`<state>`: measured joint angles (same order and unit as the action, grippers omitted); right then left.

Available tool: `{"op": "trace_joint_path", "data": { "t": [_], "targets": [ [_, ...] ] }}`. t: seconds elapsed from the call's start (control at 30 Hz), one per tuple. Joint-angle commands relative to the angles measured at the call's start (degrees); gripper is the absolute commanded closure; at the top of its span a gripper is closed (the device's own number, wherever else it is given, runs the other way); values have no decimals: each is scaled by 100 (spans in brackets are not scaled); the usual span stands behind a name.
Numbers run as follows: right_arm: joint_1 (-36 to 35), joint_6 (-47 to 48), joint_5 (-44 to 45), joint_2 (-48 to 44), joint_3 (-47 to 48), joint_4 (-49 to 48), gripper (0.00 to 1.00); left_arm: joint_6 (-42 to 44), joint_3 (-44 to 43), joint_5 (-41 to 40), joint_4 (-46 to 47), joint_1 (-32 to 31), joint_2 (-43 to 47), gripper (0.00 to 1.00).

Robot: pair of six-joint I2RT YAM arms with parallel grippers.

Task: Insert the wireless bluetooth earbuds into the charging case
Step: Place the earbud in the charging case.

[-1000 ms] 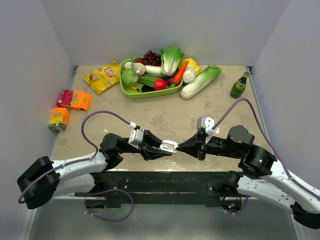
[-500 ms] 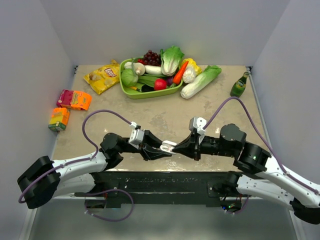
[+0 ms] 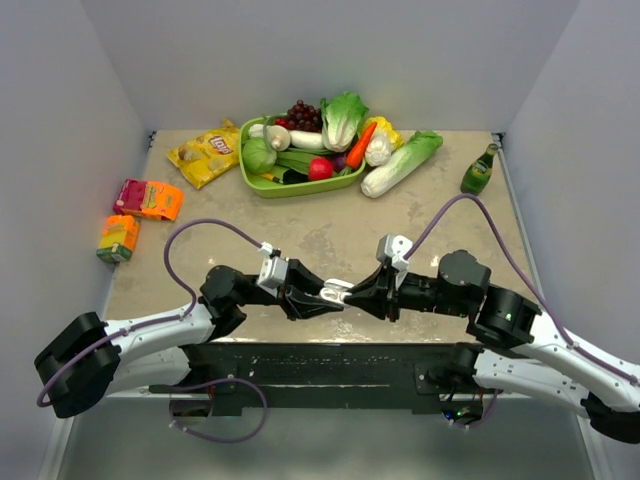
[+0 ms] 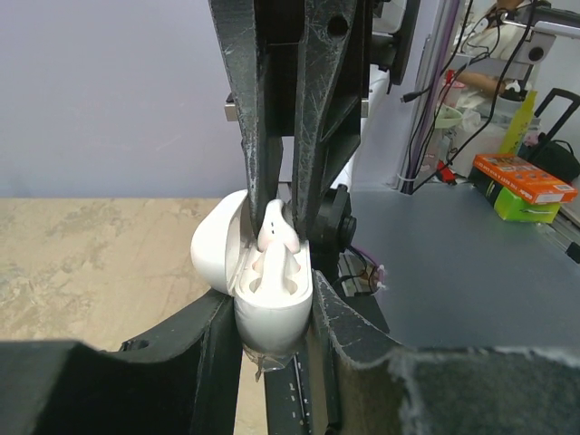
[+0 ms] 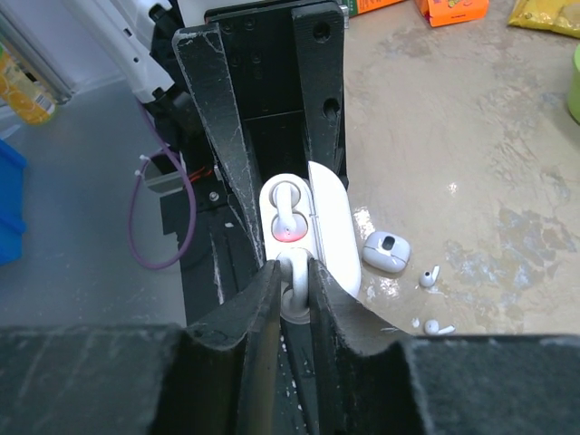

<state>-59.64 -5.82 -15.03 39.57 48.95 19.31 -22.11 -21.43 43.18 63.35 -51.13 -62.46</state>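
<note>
My left gripper (image 4: 272, 313) is shut on the body of the white charging case (image 4: 272, 326), holding it above the table with its lid (image 4: 216, 249) swung open. One earbud (image 5: 288, 213) sits in a slot of the case (image 5: 331, 227). My right gripper (image 5: 292, 265) is opening on a second white earbud (image 5: 294, 285), pressed down at the case's other slot. In the top view the two grippers meet tip to tip: left (image 3: 322, 299), right (image 3: 354, 293). Two loose earbuds (image 5: 429, 275) (image 5: 435, 327) lie on the table below.
A second small white case (image 5: 385, 252) lies on the table by the loose earbuds. At the back stand a green basket (image 3: 262, 181) of vegetables, a chips bag (image 3: 205, 152) and a green bottle (image 3: 478, 172). Snack packets (image 3: 148, 199) (image 3: 118, 237) lie at the left.
My right gripper has begun to open at the case held by the left gripper. The left arm has stayed still.
</note>
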Motion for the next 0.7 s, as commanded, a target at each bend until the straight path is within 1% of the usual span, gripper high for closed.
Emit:
{"op": "trace_joint_path", "data": {
  "t": [0.0, 0.1, 0.27, 0.37, 0.43, 0.47, 0.5, 0.53, 0.6, 0.63, 0.67],
  "targets": [
    [-13, -50, 281, -46, 194, -15, 76, -66, -116, -37, 415, -2, 146, 100],
    [-13, -85, 386, -64, 238, -15, 69, -57, -98, -81, 397, -2, 164, 100],
    [-13, -287, 649, -344, 466, -199, 59, 5, -37, -187, 318, 7, 129, 100],
    [-13, -410, 755, -494, 642, -384, 56, 5, 16, -266, 371, -2, 102, 100],
    [-13, -446, 1018, -529, 712, -375, 56, 5, 51, -301, 406, -2, 76, 100],
    [-13, -507, 1158, -547, 695, -358, 56, 5, 60, -301, 415, 7, 76, 100],
    [-13, -603, 1621, -573, 660, -349, 58, 5, 69, -319, 415, -2, 76, 100],
    [-13, -717, 1895, -565, 564, -349, 59, 5, 78, -345, 415, -2, 76, 100],
    [-13, -902, 2336, -408, 528, -227, 70, 5, 104, -389, 415, -2, 102, 100],
    [-13, -981, 2512, -311, 545, -78, 79, 22, 121, -433, 389, -2, 128, 100],
    [-22, -1034, 2557, -188, 563, -16, 83, 31, 130, -450, 371, -2, 128, 100]
  ]
}}
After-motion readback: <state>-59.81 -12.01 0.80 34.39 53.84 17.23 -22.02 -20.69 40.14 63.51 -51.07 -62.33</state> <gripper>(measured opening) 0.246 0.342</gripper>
